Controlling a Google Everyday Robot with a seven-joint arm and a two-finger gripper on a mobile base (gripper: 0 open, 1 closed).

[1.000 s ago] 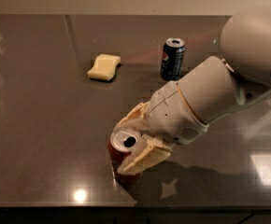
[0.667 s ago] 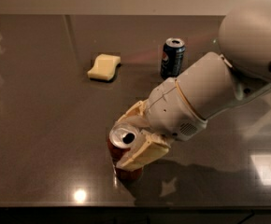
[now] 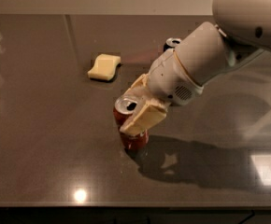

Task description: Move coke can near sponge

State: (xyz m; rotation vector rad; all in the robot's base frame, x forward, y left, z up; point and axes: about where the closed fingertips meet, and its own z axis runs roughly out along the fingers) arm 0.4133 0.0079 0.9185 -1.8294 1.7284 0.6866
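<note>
Entry, transfer in progress. The dark, glossy stone-grey table top [image 3: 42,139] is filling most of the view and is carrying every item. My bulky white plastic arm [image 3: 205,59] is reaching in from the upper right and slanting down toward the middle of the table. At its end my two-finger gripper [image 3: 130,110] with flat cream-coloured fingers [image 3: 142,118] is clamping the small red aluminium coke can [image 3: 134,141] with the silver top, one finger in front of it and one behind. The can is standing upright near the middle front of the table. I cannot tell whether its base is touching the surface or hanging just above it. The small pale yellow rectangular sponge [image 3: 104,67] is lying flat further back and to the left, well apart from the can, with bare table between them. A dark blue can [image 3: 173,42] is showing only its top behind my arm and is not part of this job. Judgement: the grasp is done; the carry toward the sponge, the set-down beside it and the release are all outstanding. I am rating the task as less than half complete.
</note>
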